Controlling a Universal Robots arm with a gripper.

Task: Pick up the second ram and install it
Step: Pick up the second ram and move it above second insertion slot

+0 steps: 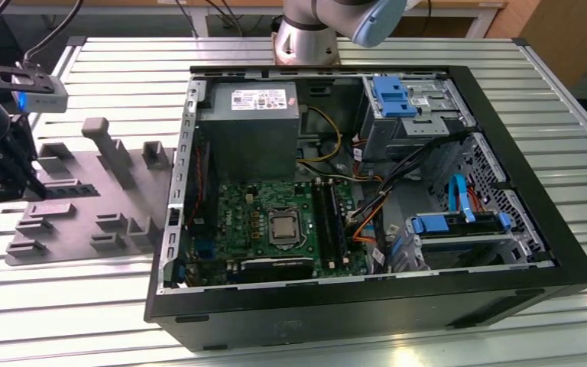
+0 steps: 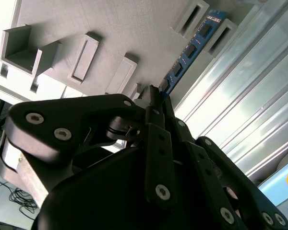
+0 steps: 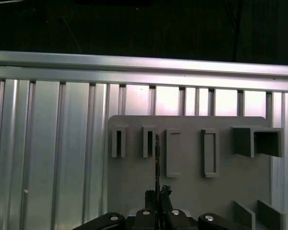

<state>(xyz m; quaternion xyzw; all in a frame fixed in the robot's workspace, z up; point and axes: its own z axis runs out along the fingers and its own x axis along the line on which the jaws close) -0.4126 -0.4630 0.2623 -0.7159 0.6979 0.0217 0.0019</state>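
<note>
1. At the exterior view's far left, the gripper hung low over the grey holder tray, well apart from the computer case. In the second wrist view, the gripper had its fingertips drawn close together on the near end of the second ram. The stick emerged from between them, so I judged it clamped.
2. The second ram stood on edge, its long axis running away from the fingers toward the exterior view's right. The second wrist view showed its far end lying between two grey holder blocks. In the first wrist view it was a thin dark line straight out from the gripper, just beside a slotted block. Whether it had left its seat could not be told.
3. A taller block stood near the stick's far end. The space above the stick was open.
4. Further right, the case lay open on the slatted table. The long black memory slots sat on the green motherboard. They ran roughly crosswise to the stick's line, with loose cables just beside them.
</note>
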